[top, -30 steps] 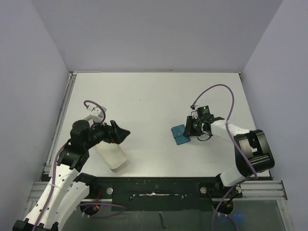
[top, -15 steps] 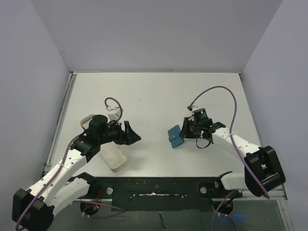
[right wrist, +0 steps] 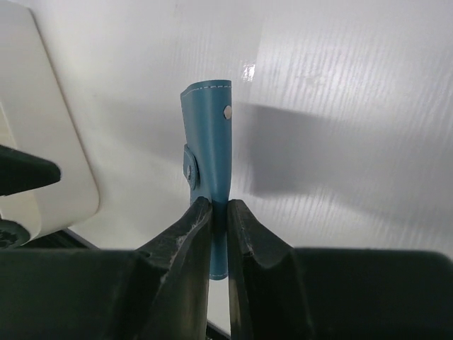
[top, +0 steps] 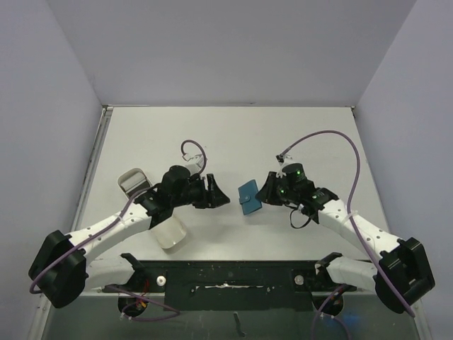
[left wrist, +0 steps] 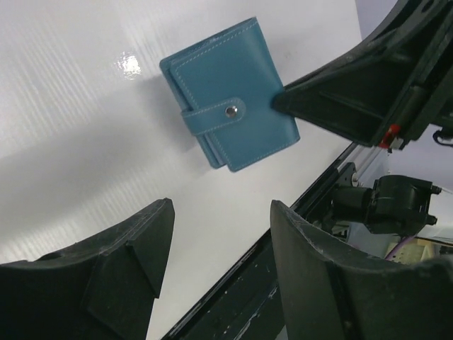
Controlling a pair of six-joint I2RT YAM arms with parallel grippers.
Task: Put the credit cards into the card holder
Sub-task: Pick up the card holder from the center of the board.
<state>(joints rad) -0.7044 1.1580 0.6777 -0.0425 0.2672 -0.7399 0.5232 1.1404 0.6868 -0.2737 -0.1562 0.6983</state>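
The teal card holder (top: 249, 197) is closed, its strap snapped, and hangs just above the table in the middle. My right gripper (top: 265, 192) is shut on its right edge; in the right wrist view the card holder (right wrist: 209, 149) stands edge-on between the fingers (right wrist: 185, 228). My left gripper (top: 221, 198) is open and empty just left of the card holder (left wrist: 230, 113), which shows flat-on in the left wrist view with its snap stud (left wrist: 231, 110). No credit cards show in any view.
A long white oblong tray (top: 152, 212) lies at the left, partly under my left arm; it also shows in the right wrist view (right wrist: 42, 134). The black front rail (top: 233, 276) runs along the near table edge.
My right gripper has carried the card holder leftward toward the middle. My left arm has swung right from over the tray to face it.
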